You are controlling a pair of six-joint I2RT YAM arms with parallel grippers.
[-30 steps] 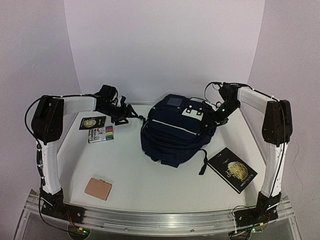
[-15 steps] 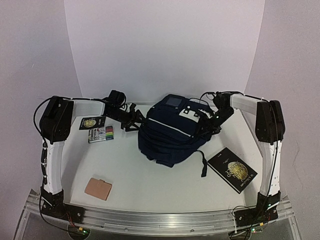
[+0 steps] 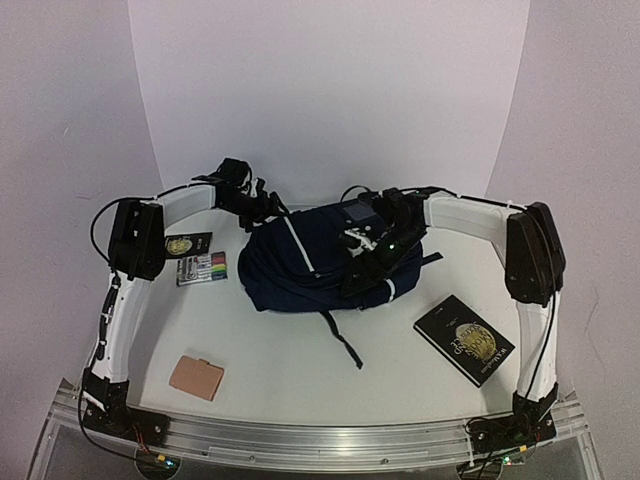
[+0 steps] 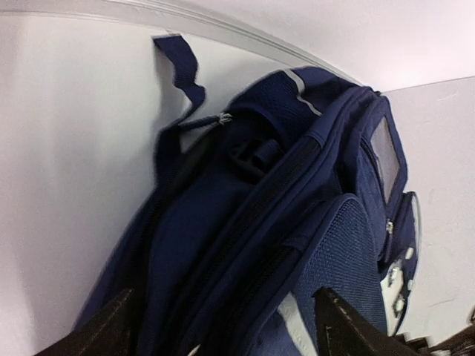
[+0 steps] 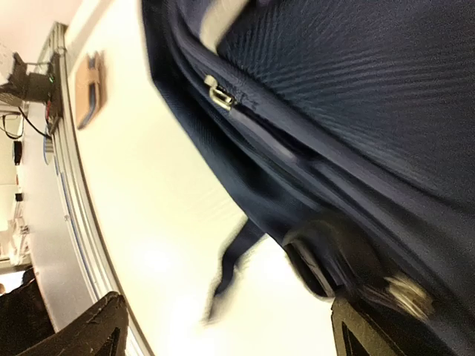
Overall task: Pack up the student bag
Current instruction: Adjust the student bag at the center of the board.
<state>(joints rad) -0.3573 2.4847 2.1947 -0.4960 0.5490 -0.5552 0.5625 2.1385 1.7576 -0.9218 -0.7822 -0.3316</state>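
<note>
- The student bag [image 3: 310,265] lies on its side in the middle of the table [image 3: 300,375], toward the back wall. Its pale stripe [image 3: 299,243] faces up and one black strap [image 3: 341,338] trails toward the lower centre of the frame.
- My left gripper [image 3: 265,208] sits at the bag's upper-left corner. In the left wrist view its jaws are spread wide, and the navy fabric [image 4: 297,222] fills the space between and beyond the fingers [image 4: 111,326].
- My right gripper [image 3: 368,258] is down on the bag's right half, just below the grey patch [image 3: 355,210]. Its jaws are also parted wide – the right wrist view shows the bag [image 5: 356,89] against one finger [image 5: 386,330], with a zip pull [image 5: 217,95] near the top.
- I cannot tell whether either finger pair actually presses the cloth.
- A black book [image 3: 464,338] with a gold emblem lies at lower right, apart from the bag.
- At left are a small dark booklet [image 3: 185,244] and a marker pack [image 3: 201,268], touching – a tan wallet [image 3: 196,377] sits at lower left.
</note>
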